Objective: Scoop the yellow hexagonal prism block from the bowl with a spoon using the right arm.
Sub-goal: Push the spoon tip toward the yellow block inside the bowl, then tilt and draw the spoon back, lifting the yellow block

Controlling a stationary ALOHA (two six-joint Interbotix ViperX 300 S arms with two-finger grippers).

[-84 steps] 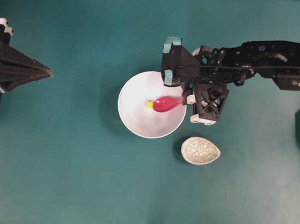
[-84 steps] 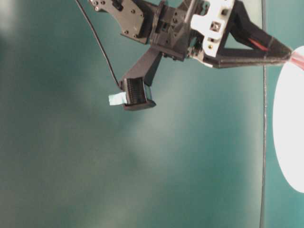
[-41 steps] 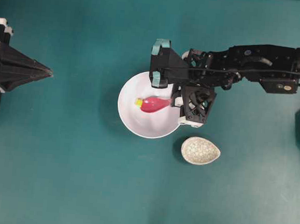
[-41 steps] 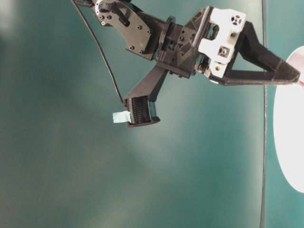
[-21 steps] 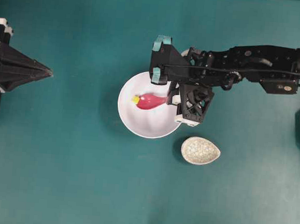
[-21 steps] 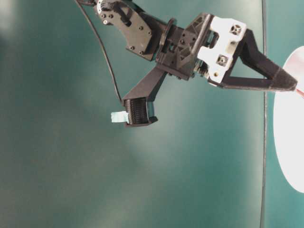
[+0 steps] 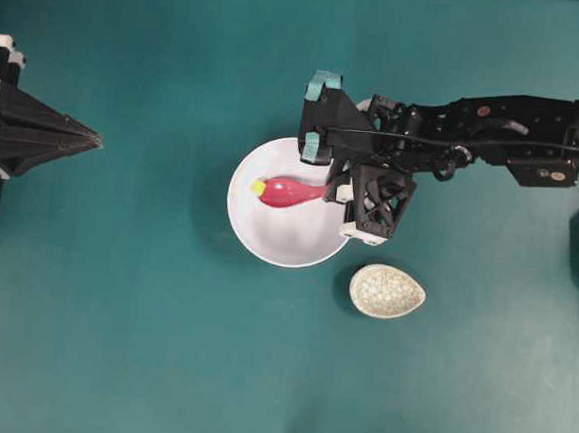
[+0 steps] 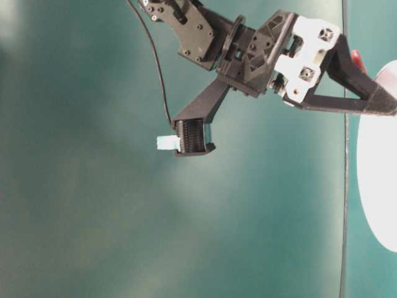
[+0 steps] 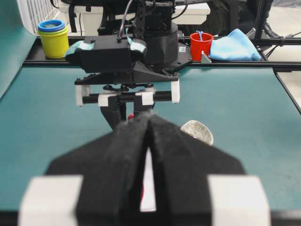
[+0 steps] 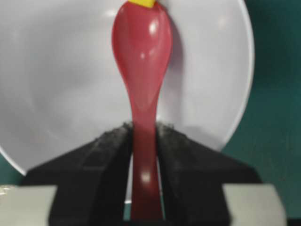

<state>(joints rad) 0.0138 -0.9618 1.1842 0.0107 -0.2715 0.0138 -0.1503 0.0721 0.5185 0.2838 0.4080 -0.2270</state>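
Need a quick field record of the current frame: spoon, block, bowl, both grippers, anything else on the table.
spoon: magenta-pink, handle clamped in the right gripper, scoop inside the bowl, empty
yellow block: in the bowl, at the tip of the scoop, not yet in it
bowl: white, round, on the teal table
left gripper: shut, holds nothing, parked at the left edge, away from the bowl
speckled dish: egg-shaped, empty, on the table beside the bowl, apart from it
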